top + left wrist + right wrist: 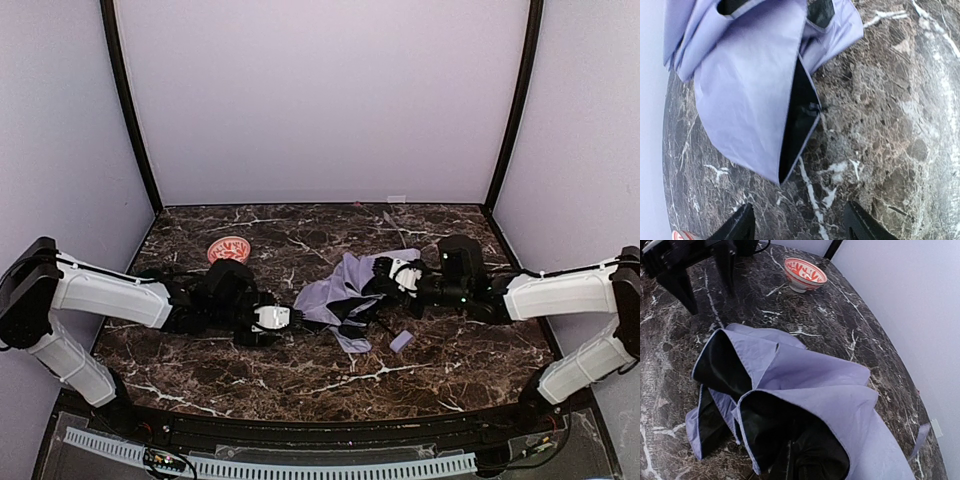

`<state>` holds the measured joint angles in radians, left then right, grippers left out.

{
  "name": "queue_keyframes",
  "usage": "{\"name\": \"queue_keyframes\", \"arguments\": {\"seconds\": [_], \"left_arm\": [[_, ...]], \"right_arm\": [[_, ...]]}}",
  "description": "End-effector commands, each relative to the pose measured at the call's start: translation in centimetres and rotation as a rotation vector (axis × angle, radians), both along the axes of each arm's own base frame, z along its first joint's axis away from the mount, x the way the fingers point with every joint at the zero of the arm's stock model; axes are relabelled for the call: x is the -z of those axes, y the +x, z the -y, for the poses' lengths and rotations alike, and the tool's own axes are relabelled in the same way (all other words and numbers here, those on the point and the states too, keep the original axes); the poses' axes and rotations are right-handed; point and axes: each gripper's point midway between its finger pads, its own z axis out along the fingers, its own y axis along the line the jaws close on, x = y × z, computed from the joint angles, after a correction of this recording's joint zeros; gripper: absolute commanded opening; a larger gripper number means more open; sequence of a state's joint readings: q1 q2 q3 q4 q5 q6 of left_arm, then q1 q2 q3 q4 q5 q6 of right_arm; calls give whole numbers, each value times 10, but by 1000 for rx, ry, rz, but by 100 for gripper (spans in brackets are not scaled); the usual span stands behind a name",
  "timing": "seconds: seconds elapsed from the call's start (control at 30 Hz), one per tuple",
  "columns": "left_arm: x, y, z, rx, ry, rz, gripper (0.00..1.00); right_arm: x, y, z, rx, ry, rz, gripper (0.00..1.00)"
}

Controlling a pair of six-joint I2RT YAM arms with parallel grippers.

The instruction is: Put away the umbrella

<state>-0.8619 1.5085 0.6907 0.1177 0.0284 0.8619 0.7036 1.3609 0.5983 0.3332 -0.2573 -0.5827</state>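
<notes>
The umbrella (345,295) lies collapsed but unrolled on the worktop (450,370), between the two sets of jaws, its lavender cloth thrown into loose folds with the black lining showing. The right arm (560,290) has its jaws buried in the far end of the heap. They are fully closed and, judging by how the cloth (790,385) rises around them in the right wrist view, they pinch a fold of it. The left arm (110,295) holds its jaws parted with nothing between them, and a pointed flap of cloth (755,95) lies just ahead of them, not touching.

A small lavender piece (401,341) lies on the near side of the right jaws; whether it is joined to the umbrella cannot be told. A red-patterned bowl (228,249) stands beyond the left jaws, well apart from the cloth.

The likely trouble is the grip. A pinch on thin, slick cloth could slide out under any pull. The left jaws may catch only one layer, so the folds would spread instead of gathering. A rib hidden in the heap could snag and twist the bundle.
</notes>
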Motion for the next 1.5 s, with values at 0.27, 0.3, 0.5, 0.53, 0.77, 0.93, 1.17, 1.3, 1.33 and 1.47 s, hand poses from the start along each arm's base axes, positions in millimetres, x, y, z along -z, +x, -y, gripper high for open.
{"name": "queue_keyframes", "arguments": {"seconds": [0.27,0.3,0.5,0.53,0.77,0.93,1.17,1.3,1.33,1.47], "left_arm": [[-67,26,36,-32,-229,-32,59],[-79,30,36,-46,-275,-56,57],[-87,73,22,-238,-409,-156,54],[-77,82,17,-287,-380,-157,52],[-22,107,18,-385,-233,-216,49],[-20,93,44,-313,-313,-295,52],[8,65,83,-183,-215,-304,52],[17,56,91,-157,-212,-344,46],[15,52,95,-140,-225,-357,45],[7,40,116,-58,-282,-378,44]], "right_arm": [[-53,-6,3,158,153,-265,74],[-65,-6,8,169,190,-287,75],[-136,5,28,173,438,-413,78],[-142,20,34,238,479,-427,78],[-66,149,118,900,388,-617,77],[15,165,122,952,256,-857,84],[59,150,84,799,261,-1076,73],[52,148,68,729,265,-1098,19],[45,148,62,703,273,-1086,9],[-1,139,22,536,264,-983,0]]}}
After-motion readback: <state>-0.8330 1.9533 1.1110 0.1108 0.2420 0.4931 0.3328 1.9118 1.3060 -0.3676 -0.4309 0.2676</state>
